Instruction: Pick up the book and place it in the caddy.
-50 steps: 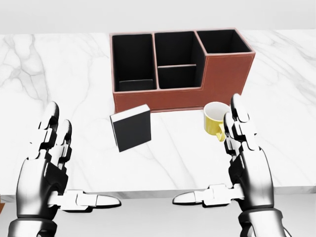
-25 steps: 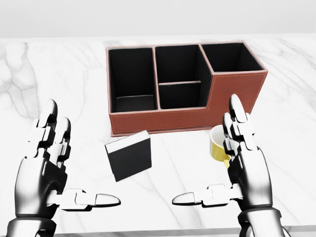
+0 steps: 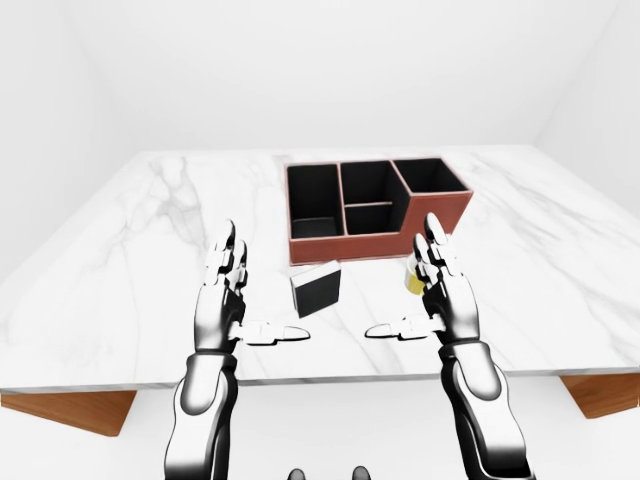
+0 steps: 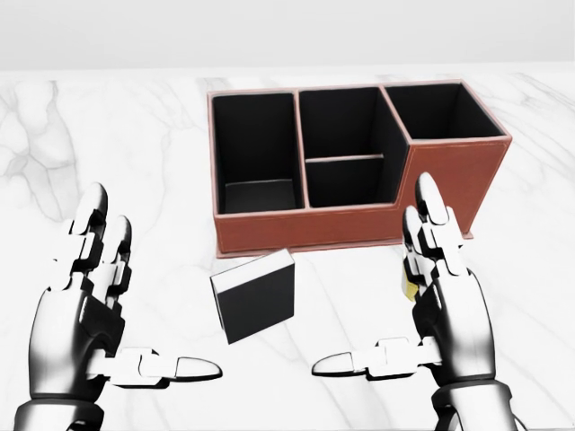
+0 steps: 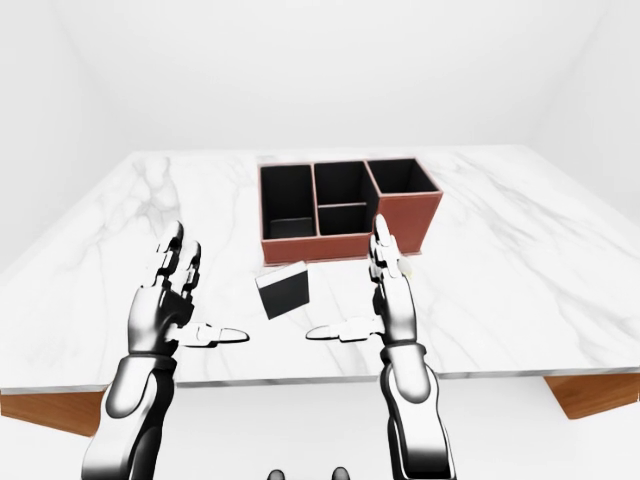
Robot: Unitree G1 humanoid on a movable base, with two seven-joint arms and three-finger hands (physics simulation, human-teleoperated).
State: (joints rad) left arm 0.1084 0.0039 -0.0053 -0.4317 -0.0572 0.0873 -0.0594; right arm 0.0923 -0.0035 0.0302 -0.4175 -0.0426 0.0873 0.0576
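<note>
Approach step, I'd say; no grasp made. Both hands were spread wide with nothing in them: left hand (image 4: 85, 301), right hand (image 4: 445, 296) with thumbs turned inward. The book (image 4: 255, 295) stood upright on the marble table (image 3: 120, 260) between them, untouched, just short of the caddy (image 4: 350, 171). Next call: reach in, close on the book. A yellow mug (image 3: 414, 281) sat mostly hidden behind the right hand.

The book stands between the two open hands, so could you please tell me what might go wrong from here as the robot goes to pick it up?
1. The book stands upright on the marble table; with both the left hand and the right hand open and apart from it, fingers may slide it rather than grip it.
2. The yellow mug sits almost hidden behind the right hand, so a reach could knock it.
3. The book stands close to the caddy wall, so a push could jam it there.
</note>
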